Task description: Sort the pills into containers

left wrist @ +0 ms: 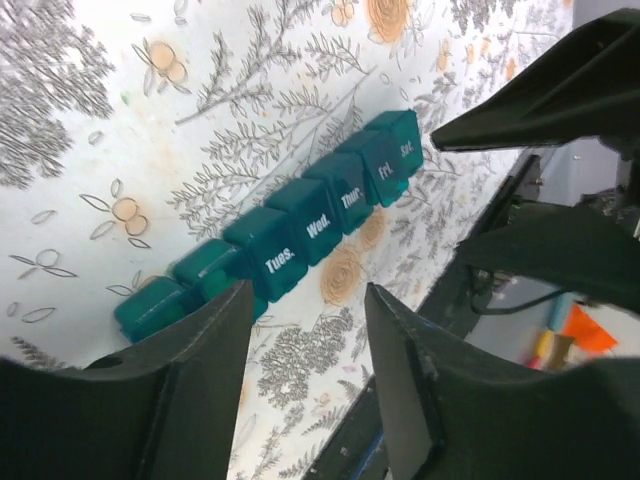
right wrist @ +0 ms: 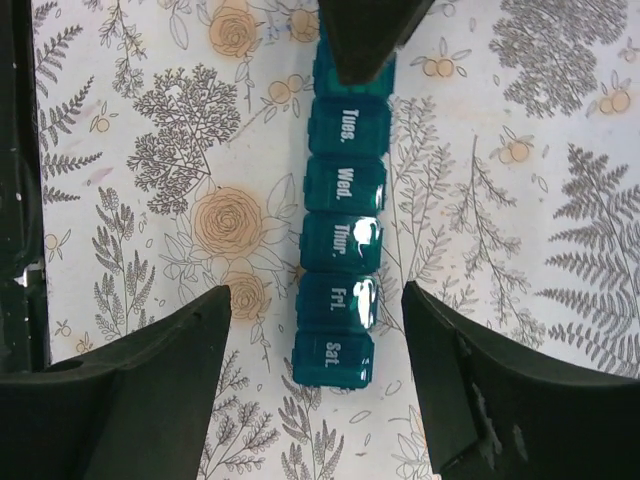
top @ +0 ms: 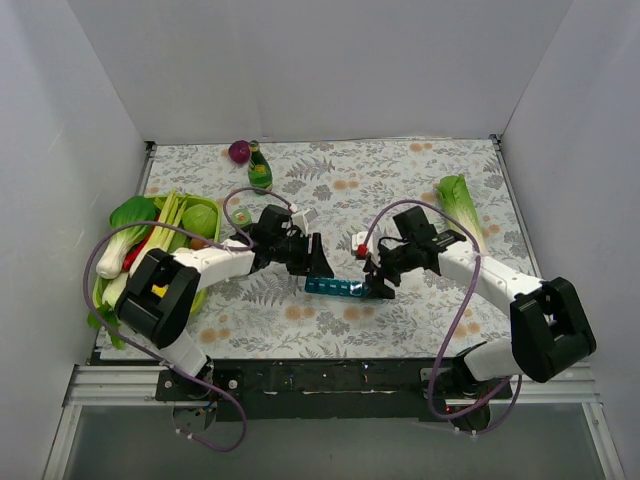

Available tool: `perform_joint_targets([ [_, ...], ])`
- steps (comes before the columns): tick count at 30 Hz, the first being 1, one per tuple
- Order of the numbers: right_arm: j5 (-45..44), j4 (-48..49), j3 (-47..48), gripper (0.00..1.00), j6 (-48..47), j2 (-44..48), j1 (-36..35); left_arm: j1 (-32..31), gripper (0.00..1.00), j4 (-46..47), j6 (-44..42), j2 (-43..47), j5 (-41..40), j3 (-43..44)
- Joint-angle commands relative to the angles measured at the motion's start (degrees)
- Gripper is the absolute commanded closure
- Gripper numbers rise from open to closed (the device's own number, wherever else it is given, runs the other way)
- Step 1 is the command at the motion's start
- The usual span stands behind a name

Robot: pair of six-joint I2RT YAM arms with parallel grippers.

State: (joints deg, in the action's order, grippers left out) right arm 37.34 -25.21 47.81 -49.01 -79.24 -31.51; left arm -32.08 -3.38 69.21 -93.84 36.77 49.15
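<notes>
The teal pill box (top: 338,287) lies flat on the desk (top: 400,180) between the arms, lids shut. The left tool (top: 318,266) gapes at one end, and the right tool (right wrist: 315,300) is spread over the Saturday end. The box looks like light, stiff, slick plastic that is likely to skid, so pinch it across the narrow sides.

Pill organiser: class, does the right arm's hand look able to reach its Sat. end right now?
Likely yes. The right hand hangs open over the pill organiser, fingers either side of the Sat. compartment, nothing between. The left hand sits at the far end.
</notes>
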Motion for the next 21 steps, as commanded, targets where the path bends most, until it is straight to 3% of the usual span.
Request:
perform_joint_targets([
  [1,8.60,-0.02,1.23,0.29,4.01,1.11,5.39,-0.09,0.39,-0.14,-13.29,8.47,-6.44,1.31],
  [3,10.55,0.60,0.79,0.44,5.77,0.85,7.41,-0.09,0.26,3.09,-19.17,11.82,-9.68,-0.71],
  [4,11.78,1.04,0.62,0.49,6.29,0.76,7.77,-0.09,0.06,5.72,-20.94,13.49,-10.49,-2.02],
  [5,12.14,1.56,0.35,0.58,7.95,0.67,8.04,-0.18,0.02,8.10,-22.00,16.73,-11.10,-5.52],
  [7,12.93,2.62,-0.08,0.63,9.37,0.23,8.57,-0.09,0.02,15.22,-26.03,18.86,-10.41,-8.61],
  [8,13.19,2.97,-0.35,0.71,10.07,0.05,8.65,-0.18,0.02,17.42,-28.40,19.74,-8.58,-11.50],
  [9,13.37,3.93,-0.61,0.73,11.91,-0.38,8.92,-0.09,0.02,18.83,-32.61,19.75,-3.08,-12.22],
  [10,13.63,4.29,-1.22,0.77,12.53,-0.65,8.92,-0.18,0.02,18.85,-39.96,19.40,-0.24,-13.19],
  [12,13.90,4.91,-1.58,0.81,13.76,-1.52,9.27,-0.53,0.02,17.97,-46.68,18.00,2.59,-14.86],
  [17,13.99,5.00,-1.32,0.88,14.12,-3.20,9.80,-3.78,0.02,14.81,-63.37,14.84,0.94,-15.92],
  [21,14.60,0.70,0.70,0.89,10.79,-5.83,10.06,-5.54,0.03,15.33,-67.96,12.11,-2.92,-15.66],
])
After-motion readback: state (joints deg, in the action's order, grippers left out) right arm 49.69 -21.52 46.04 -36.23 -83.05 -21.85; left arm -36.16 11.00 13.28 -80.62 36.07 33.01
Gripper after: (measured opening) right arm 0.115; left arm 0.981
